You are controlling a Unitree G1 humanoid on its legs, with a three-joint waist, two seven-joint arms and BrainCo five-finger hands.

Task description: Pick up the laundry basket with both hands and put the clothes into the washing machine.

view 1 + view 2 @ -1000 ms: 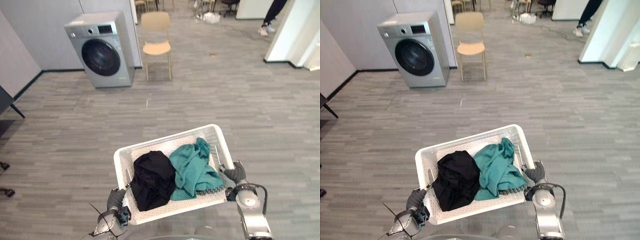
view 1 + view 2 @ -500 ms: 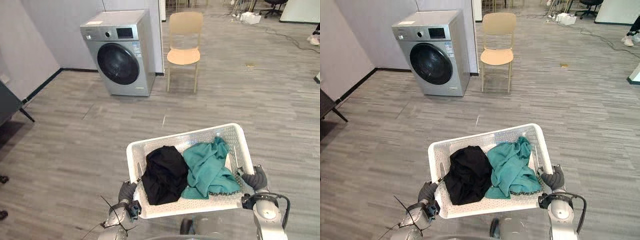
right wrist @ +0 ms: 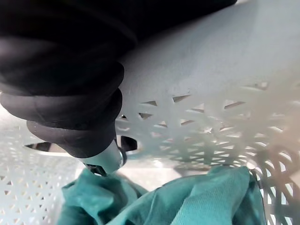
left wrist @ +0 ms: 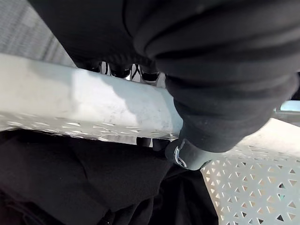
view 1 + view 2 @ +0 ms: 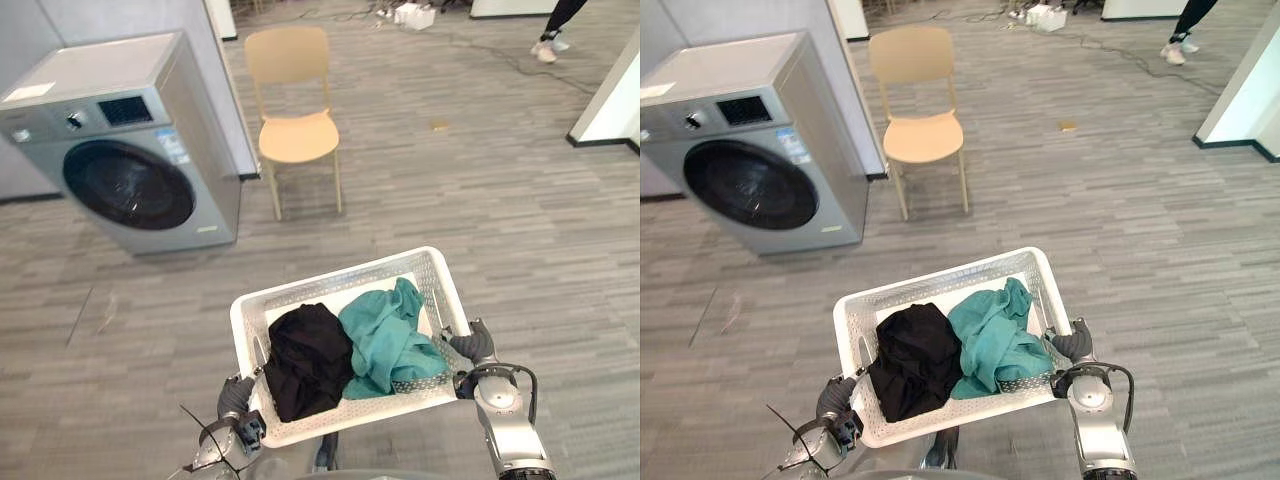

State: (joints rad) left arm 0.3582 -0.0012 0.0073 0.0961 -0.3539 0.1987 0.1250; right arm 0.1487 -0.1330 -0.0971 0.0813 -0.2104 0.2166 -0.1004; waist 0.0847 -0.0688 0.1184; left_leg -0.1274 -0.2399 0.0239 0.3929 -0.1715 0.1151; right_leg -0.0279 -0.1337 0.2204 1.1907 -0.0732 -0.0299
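I held the white laundry basket off the floor in front of me, one hand at each short end. My left hand was closed on the rim: in the left wrist view my thumb pressed the inner wall while my dark fingertips showed past the rim's far edge. My right hand gripped the opposite rim with the thumb hooked over the inside. The fingers beneath were mostly hidden, so I only judged them curled under the lip.

The clothes lay inside the basket, a black garment towards my left and a teal garment towards my right, bunched together and touching.

The washing machine stood ahead and to my left, well apart from the basket, its round door apparently closed. A light wooden chair stood just beside it.

The step in hand, as I judged it, was the carry. To do it well I needed equal pressure from both hands so the basket stayed level, a heading straight to the chair, and a stop close enough to set the basket down squarely on the chair, since opening the washer door would need a free hand.
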